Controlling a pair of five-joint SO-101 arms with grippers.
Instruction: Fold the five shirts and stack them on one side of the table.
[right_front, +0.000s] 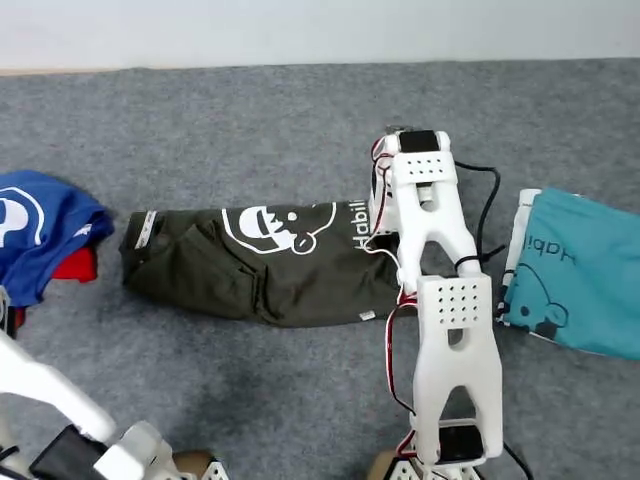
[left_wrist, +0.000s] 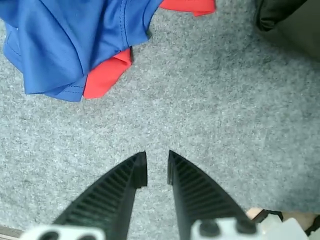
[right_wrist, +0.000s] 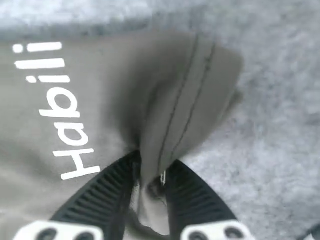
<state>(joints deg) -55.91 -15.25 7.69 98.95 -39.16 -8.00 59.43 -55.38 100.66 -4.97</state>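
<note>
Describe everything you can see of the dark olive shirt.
The olive shirt is soft, matte cloth with a white cartoon print and white lettering. It lies partly folded into a long, rumpled band across the middle of the grey table. At its lettered end the right gripper pinches a stitched hem, raising a small ridge of fabric.

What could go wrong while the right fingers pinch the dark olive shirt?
1. The right gripper pinches only a thin fold at the hem of the dark olive fabric shirt, so it may slip out when pulled.
2. That shirt lies bunched at its other end, so folding may come out uneven.
3. The teal fabric shirt lies close by and may get dragged.
</note>
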